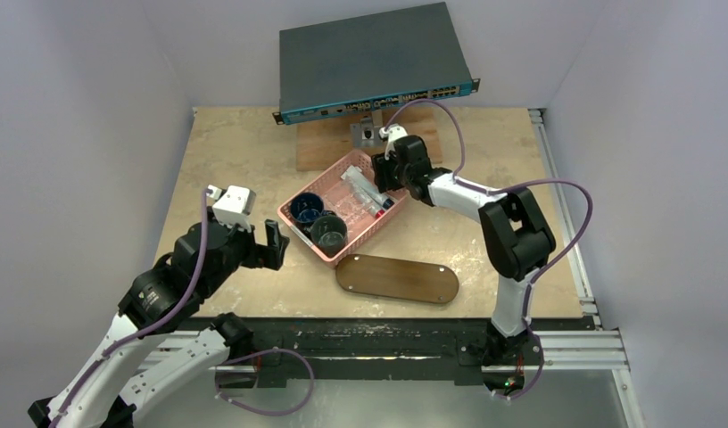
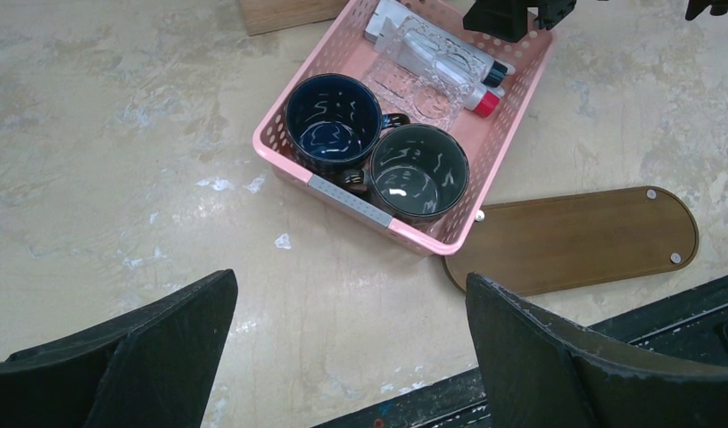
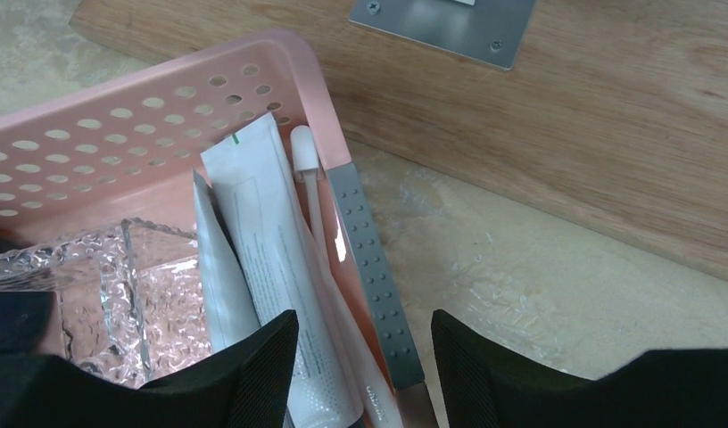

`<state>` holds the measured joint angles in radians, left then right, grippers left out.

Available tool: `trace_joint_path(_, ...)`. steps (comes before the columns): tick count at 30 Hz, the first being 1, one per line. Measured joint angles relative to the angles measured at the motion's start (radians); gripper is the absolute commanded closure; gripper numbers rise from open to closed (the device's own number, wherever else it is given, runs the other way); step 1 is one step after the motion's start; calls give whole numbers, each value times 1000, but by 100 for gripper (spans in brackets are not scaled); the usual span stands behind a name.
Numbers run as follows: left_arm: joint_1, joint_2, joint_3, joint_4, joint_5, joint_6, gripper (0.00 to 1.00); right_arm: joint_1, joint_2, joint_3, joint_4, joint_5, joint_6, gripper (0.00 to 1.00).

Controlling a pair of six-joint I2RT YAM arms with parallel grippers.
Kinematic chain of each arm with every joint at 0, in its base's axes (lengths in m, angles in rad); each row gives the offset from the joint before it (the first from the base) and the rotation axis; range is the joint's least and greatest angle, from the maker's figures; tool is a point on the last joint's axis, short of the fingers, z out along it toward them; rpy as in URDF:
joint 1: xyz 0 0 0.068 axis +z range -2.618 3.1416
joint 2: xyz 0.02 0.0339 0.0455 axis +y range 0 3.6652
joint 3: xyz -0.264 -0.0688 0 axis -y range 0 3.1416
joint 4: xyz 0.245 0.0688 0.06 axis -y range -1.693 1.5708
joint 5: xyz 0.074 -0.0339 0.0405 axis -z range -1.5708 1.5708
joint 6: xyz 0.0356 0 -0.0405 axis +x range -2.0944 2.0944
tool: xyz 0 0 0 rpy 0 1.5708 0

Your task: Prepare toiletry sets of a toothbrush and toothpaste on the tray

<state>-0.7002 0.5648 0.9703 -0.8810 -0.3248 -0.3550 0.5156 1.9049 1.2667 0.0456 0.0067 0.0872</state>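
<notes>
Two silvery-white toothpaste tubes and a slim white toothbrush lie along the far wall of the pink basket. The tubes also show in the top view and in the left wrist view. My right gripper hovers open over that end, one finger above the tubes and the other outside the rim above the table; it holds nothing. The dark-brown tray lies bare in front of the basket, also seen in the left wrist view. My left gripper hangs wide open and empty left of the basket.
Two dark mugs fill the basket's near end, with a clear textured glass piece beside the tubes. A network switch rests on a wooden board at the back. A metal rail runs along the right.
</notes>
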Motion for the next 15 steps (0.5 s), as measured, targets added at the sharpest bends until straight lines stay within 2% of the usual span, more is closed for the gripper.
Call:
trace_joint_path(2, 0, 1, 0, 0, 0, 0, 1, 0, 9, 9, 0, 0, -2, 41)
trace_joint_path(4, 0, 1, 0, 0, 0, 0, 1, 0, 15, 12, -1, 1, -2, 80)
trace_joint_path(5, 0, 1, 0, 0, 0, 0, 1, 0, 17, 12, -1, 4, -12, 84)
trace_joint_path(12, 0, 1, 0, 0, 0, 0, 1, 0, 11, 11, -17, -4, -49, 100)
trace_joint_path(15, 0, 1, 0, 0, 0, 0, 1, 9, 6, 0, -11, 7, -41, 100)
